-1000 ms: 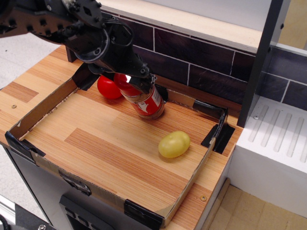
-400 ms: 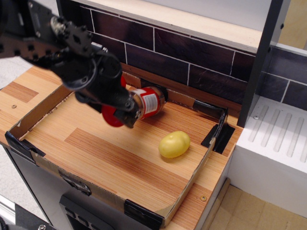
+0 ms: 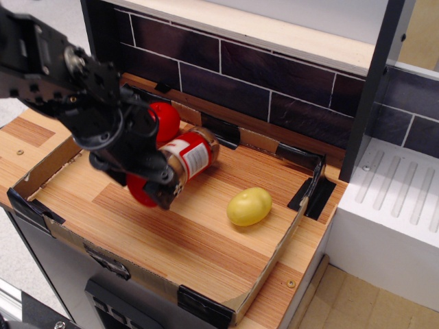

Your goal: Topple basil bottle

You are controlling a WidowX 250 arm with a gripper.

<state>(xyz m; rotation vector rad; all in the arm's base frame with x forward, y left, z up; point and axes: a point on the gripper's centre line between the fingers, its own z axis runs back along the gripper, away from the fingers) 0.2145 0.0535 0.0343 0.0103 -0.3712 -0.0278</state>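
Tipped further: basil bottle (image 3: 184,159) lying, cap toward tool (image 3: 152,179).

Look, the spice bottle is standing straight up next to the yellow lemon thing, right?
Not quite. In the observation.image view the basil bottle is not standing up: it is tipped right over, nearly on its side, with the gripper at its red cap end. The yellow fruit does sit nearby on the board.

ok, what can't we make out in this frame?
- Gripper in the only view: the arm's body hides whether it is open or shut.
- Red cap of the clear basil bottle: mostly hidden behind the gripper.
- Round red tomato: partly hidden by the arm.
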